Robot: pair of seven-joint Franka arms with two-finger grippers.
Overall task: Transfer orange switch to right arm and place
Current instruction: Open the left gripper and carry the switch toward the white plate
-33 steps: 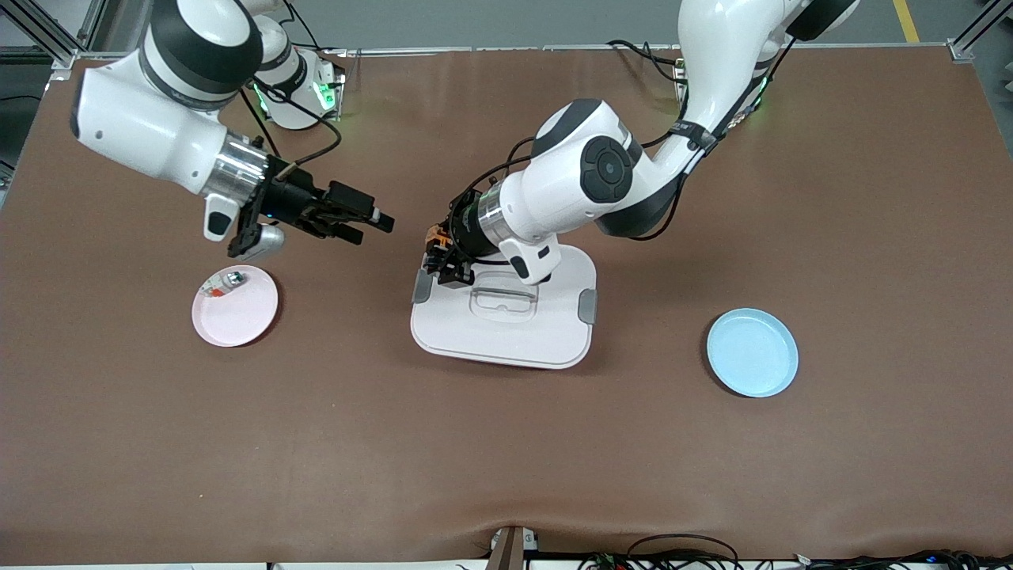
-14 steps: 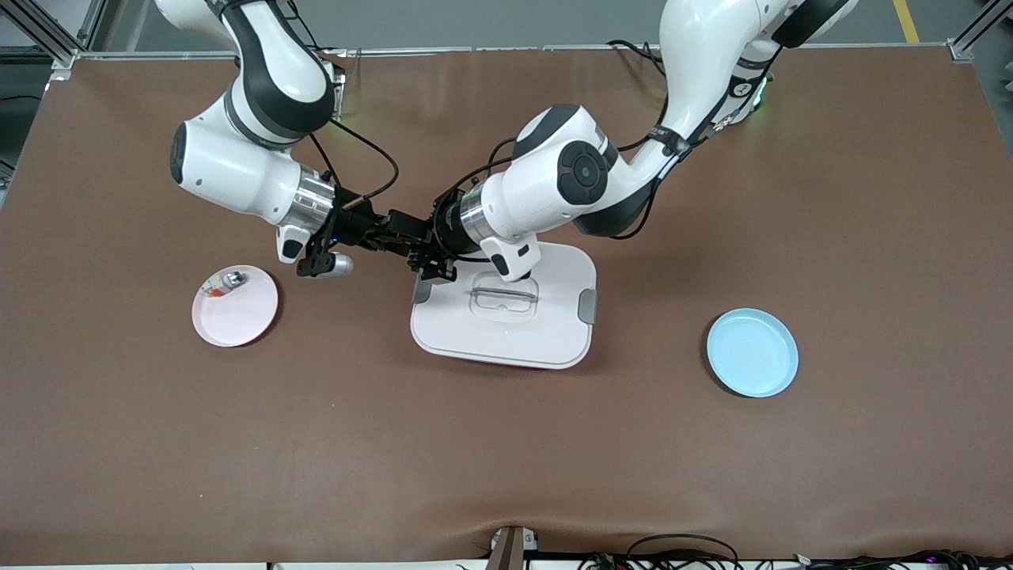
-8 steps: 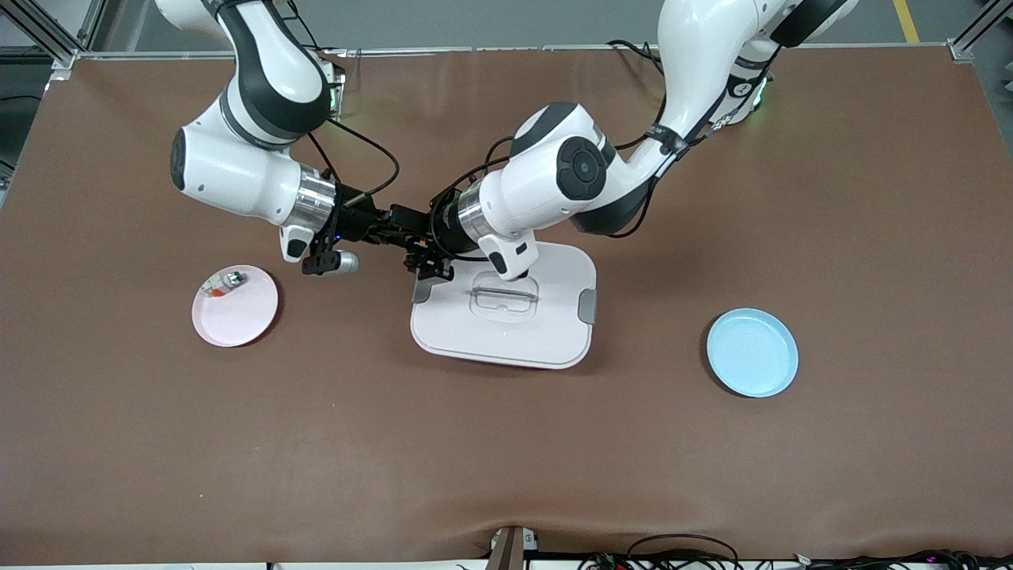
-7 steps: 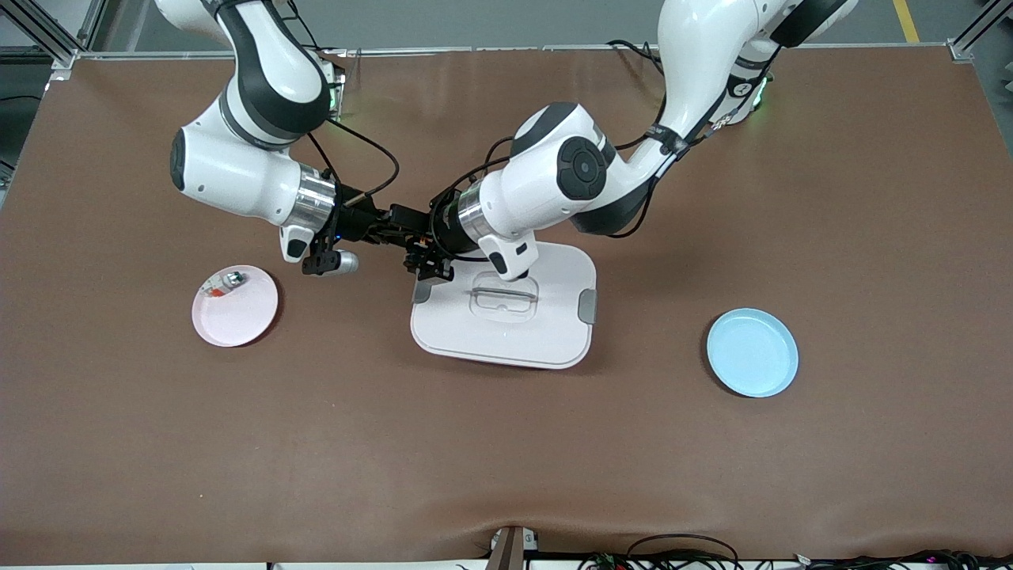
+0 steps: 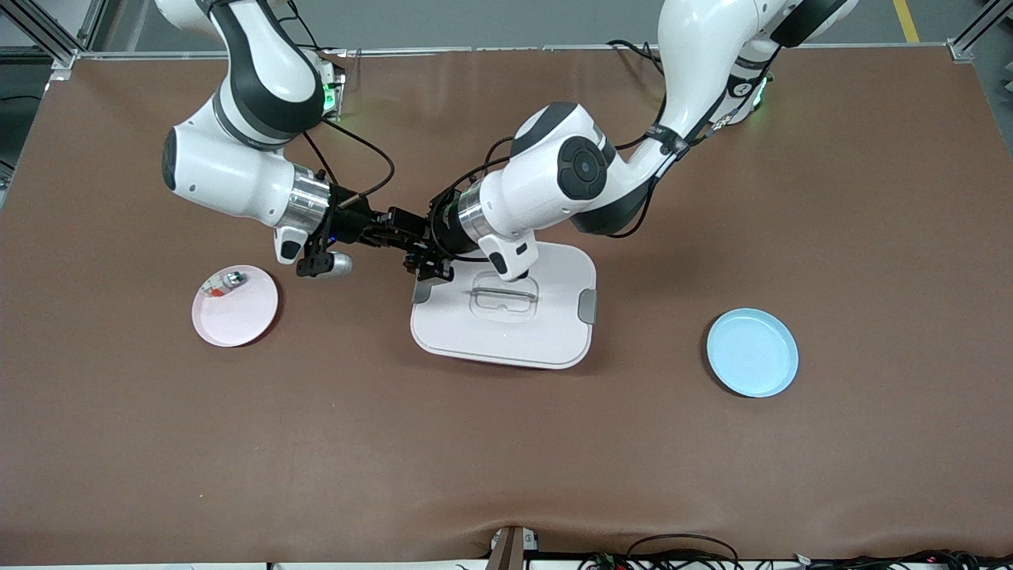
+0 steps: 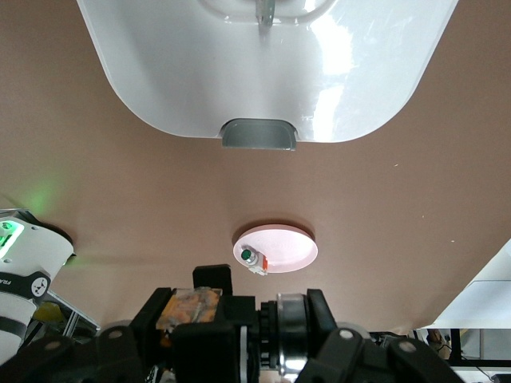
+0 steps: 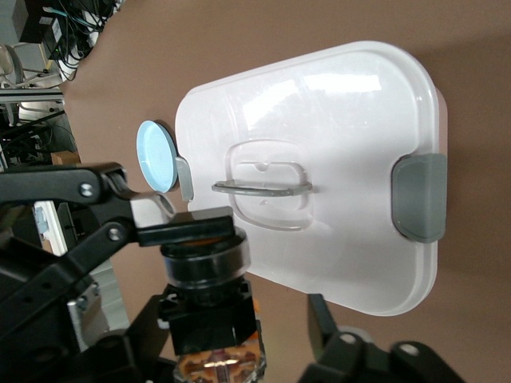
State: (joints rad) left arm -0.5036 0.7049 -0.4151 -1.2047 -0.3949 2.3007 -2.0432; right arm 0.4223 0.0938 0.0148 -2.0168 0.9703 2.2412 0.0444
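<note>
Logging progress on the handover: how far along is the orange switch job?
Mid-handover. The left claw and right claw meet over the table beside the white lidded box, with the orange switch between them; who grips it is unclear. Left: release, then placing. The pink plate holds only another small part.

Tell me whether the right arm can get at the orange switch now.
Probably yes. The left gripper holds the orange switch between the right gripper's open jaws, with nothing in the way.
</note>
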